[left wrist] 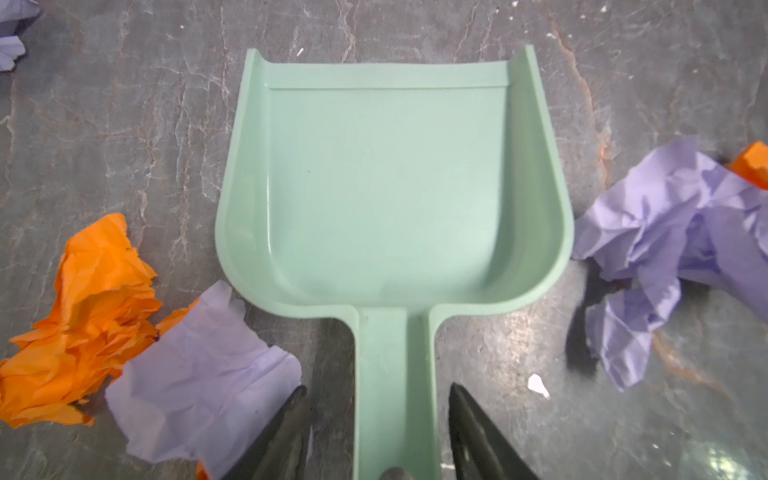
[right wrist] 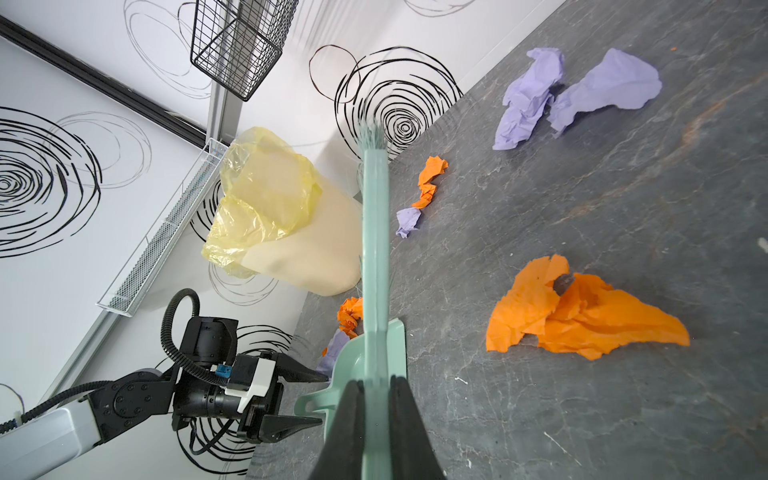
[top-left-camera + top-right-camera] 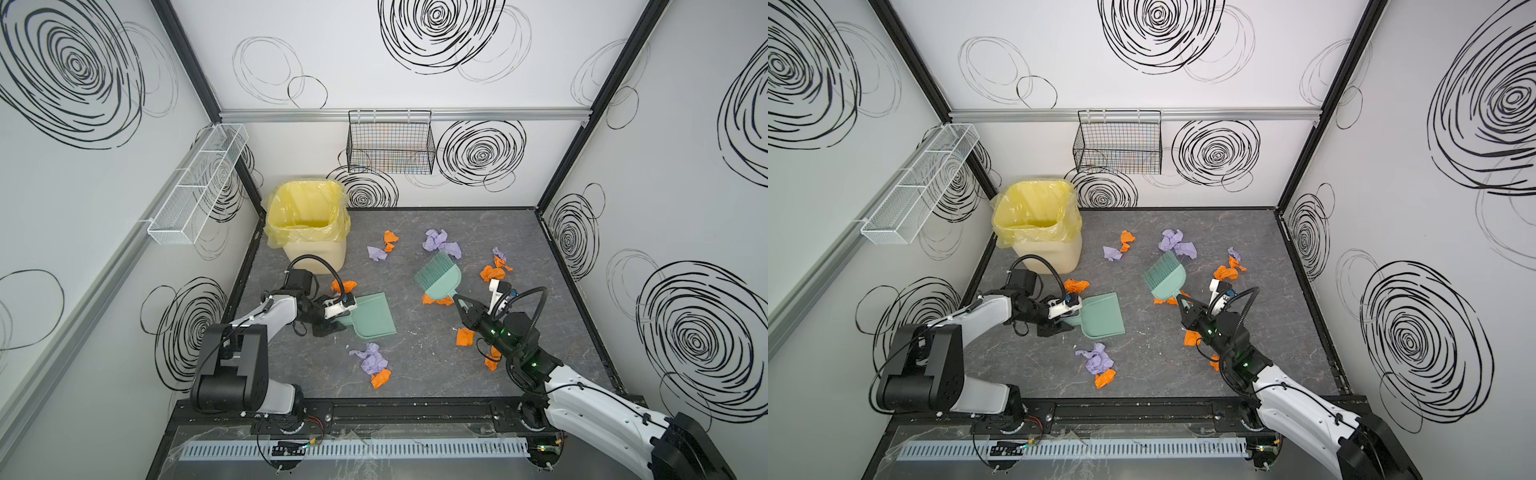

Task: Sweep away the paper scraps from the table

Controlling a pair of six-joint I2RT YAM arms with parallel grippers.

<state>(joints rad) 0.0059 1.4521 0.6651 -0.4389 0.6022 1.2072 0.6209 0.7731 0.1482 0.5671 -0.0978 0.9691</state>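
Orange and lilac paper scraps lie scattered over the dark grey table. A green dustpan lies flat at the left, empty. My left gripper is open, its jaws on either side of the pan's handle with a gap on each side. Orange and lilac scraps flank the pan. My right gripper is shut on the handle of a green brush, whose bristles point toward the back lilac scraps. In the right wrist view the handle runs between the closed jaws.
A cream bin with a yellow liner stands at the back left corner. A black wire basket hangs on the back wall and a white mesh shelf on the left wall. More scraps lie near the front and under the right arm.
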